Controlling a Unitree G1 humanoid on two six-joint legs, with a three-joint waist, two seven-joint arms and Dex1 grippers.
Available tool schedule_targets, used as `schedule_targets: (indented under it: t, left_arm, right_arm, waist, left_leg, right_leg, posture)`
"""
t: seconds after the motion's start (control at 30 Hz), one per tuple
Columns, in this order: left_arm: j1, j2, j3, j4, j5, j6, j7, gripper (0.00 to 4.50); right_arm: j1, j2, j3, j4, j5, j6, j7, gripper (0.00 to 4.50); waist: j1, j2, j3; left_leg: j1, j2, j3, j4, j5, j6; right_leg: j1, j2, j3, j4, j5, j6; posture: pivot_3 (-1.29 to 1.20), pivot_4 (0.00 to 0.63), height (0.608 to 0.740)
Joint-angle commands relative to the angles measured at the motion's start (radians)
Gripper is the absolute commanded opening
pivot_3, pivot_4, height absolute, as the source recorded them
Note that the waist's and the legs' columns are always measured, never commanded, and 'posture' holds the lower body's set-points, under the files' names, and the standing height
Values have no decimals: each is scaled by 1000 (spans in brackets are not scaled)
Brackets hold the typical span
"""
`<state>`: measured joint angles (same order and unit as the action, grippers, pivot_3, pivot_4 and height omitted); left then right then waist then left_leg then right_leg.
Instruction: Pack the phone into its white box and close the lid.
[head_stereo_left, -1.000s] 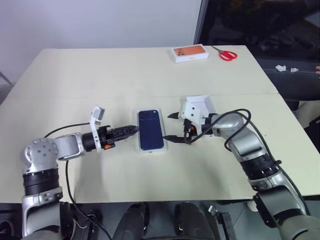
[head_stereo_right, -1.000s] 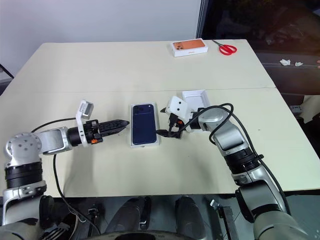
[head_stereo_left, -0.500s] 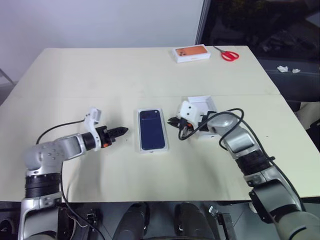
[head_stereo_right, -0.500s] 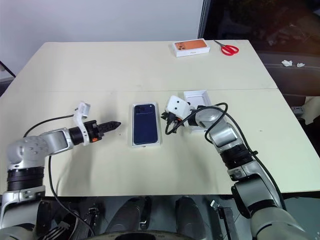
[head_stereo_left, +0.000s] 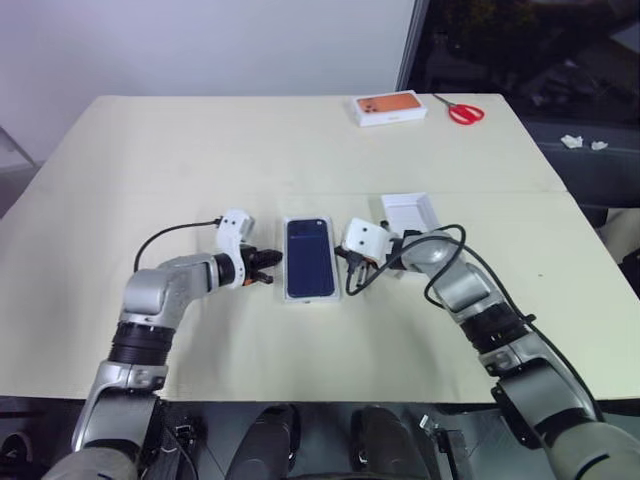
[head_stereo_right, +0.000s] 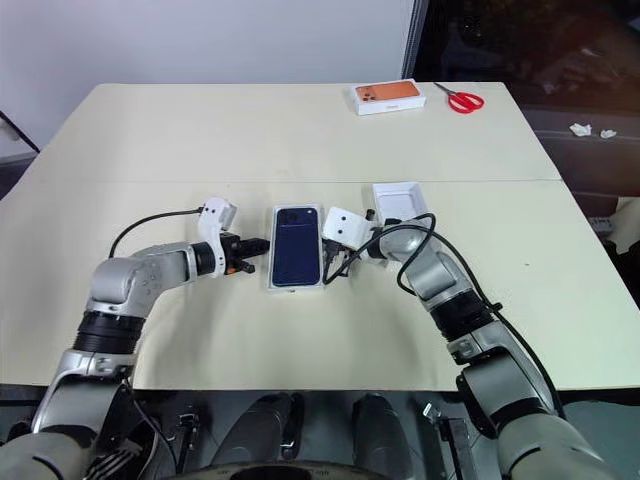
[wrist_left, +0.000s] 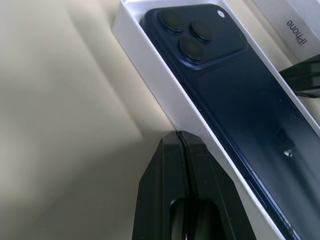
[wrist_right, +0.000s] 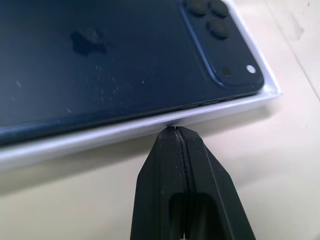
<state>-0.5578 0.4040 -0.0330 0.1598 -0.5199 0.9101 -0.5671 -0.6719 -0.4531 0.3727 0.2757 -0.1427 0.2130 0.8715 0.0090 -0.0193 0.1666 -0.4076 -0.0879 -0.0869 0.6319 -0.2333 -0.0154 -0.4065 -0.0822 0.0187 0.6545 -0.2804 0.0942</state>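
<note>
Faintly, "iPhone" reads on the lid (wrist_left: 296, 30) beside the phone (wrist_left: 240, 95).

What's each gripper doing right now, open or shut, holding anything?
Left gripper: shut, holding nothing, tips at the white box's side wall.
Right gripper: shut, holding nothing, tips at the box's opposite wall.

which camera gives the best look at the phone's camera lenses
The left wrist view: the phone lies back up in the white box, its three lenses big and unblocked. The right wrist view cuts the cluster at its edge; both eye views show the phone as a small dark slab.
</note>
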Motion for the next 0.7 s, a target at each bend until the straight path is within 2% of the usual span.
schedule_targets:
  t: [0.03, 0.33, 0.53, 0.7]
  left_arm:
    - [-47, -68, -87, 34, 26, 3, -45, 51]
    - [-94, -147, -117, 69, 68, 1, -93, 51]
    - [-111, -177, -112, 73, 82, 5, -108, 51]
    - [-88, -167, -95, 42, 81, 17, -112, 51]
  right_arm:
    - [29, -65, -44, -77, 14, 11, 37, 0]
    - [120, -189, -106, -169, 42, 54, 88, 0]
    - [112, -208, -117, -129, 30, 34, 74, 0]
    - [108, -193, -119, -129, 34, 38, 75, 0]
  waist:
    - [9, 0, 0]
    - [4, 0, 0]
    - [4, 0, 0]
    - [2, 0, 0]
  left_leg:
    - [0, 0, 0, 0, 0, 0]
    - [-1, -1, 0, 1, -2, 4]
    - [-1, -1, 0, 2, -3, 5]
    - [-1, -1, 0, 2, -2, 4]
  right_leg:
    - [0, 0, 0, 0, 0, 0]
    - [2, -1, -1, -3, 0, 0]
    - [2, -1, -1, -2, 0, 0]
    - [2, -1, -1, -2, 0, 0]
  posture:
    - [0, 150, 740]
    - [0, 150, 740]
    - [0, 150, 740]
    - [0, 150, 740]
